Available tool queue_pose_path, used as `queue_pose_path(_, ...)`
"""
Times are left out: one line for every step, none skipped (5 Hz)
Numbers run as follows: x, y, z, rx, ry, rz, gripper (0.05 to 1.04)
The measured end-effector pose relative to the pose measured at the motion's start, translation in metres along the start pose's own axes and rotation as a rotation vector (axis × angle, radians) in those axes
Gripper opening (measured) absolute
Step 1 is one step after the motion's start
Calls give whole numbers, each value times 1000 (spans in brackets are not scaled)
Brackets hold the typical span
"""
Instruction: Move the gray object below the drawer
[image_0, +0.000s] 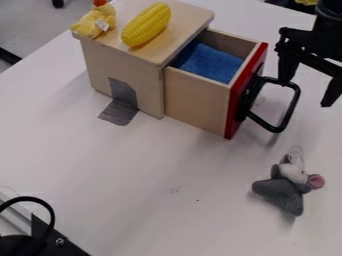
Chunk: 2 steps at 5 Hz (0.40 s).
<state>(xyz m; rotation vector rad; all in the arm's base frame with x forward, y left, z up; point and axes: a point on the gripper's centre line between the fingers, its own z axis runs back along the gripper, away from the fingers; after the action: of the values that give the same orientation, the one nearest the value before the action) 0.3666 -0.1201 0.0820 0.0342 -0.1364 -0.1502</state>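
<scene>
Wooden box (145, 75) on a white table (133, 175). On top of the box: yellow corn cob (145, 25), lying diagonally, and a yellow plush chick (90, 27) (white tag (101, 24) on it) at the left corner. Gray arch patch (123, 93) low on the box's front face; gray striped patch (119, 113) on the table, just in front of the box below the arch. Blue cloth (208, 62) right of the box top, lower than it. Black cable loop (27, 198) and black bracket (61, 243) well apart from the box, toward the lower left. Gray floor (27, 25) beyond the box, upper left.
</scene>
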Motion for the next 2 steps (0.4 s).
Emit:
queue_pose_path(-6,0,-14,8,40,-4,997)
queue_pose_path(-24,-10,-19,24,79,-20,997)
